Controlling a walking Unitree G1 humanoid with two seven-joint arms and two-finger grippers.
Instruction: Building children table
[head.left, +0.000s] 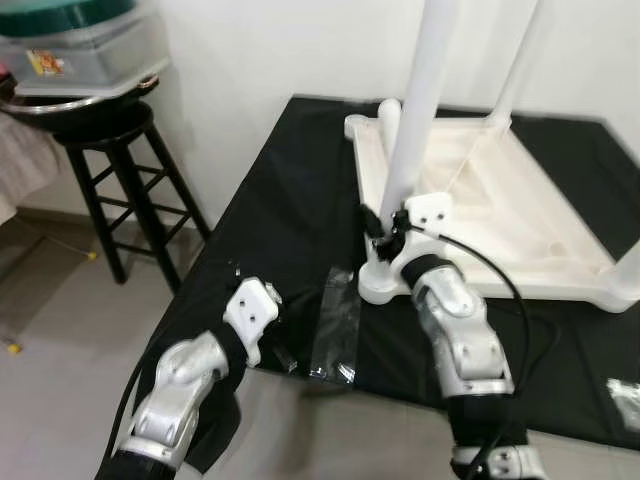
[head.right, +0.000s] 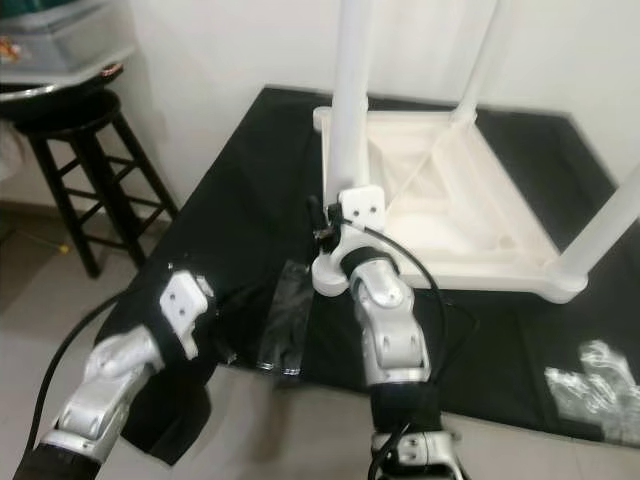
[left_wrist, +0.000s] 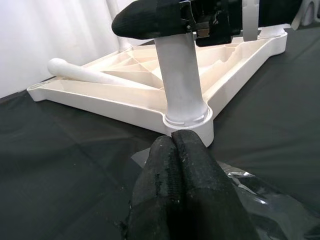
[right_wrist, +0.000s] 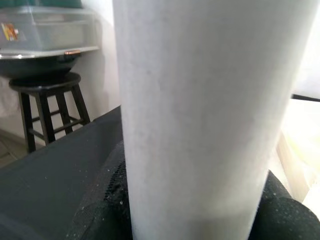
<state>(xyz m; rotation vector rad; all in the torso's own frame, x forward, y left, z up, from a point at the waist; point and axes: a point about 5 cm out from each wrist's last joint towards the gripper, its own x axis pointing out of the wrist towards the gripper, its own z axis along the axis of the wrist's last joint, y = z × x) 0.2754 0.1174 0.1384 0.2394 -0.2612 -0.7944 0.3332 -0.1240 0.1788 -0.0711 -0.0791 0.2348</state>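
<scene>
A white plastic table top (head.left: 520, 230) lies upside down on a black cloth (head.left: 270, 200). A white leg (head.left: 420, 100) stands in its near left corner socket (left_wrist: 187, 120). My right gripper (head.left: 385, 228) is shut on this leg just above the socket; its black fingers (right_wrist: 100, 215) wrap both sides of the leg (right_wrist: 200, 115). My left gripper (left_wrist: 172, 142) is shut with nothing in it, low over the cloth just to the left of that corner. A loose leg (left_wrist: 90, 75) lies inside the frame. Two more legs (head.left: 520, 60) stand in other corners.
A clear plastic bag (head.left: 335, 325) lies on the cloth between my arms, and crumpled plastic (head.right: 600, 385) sits at the cloth's right. A black stool (head.left: 120, 170) holding a bowl and a plastic container (head.left: 80, 50) stands to the left by the white wall.
</scene>
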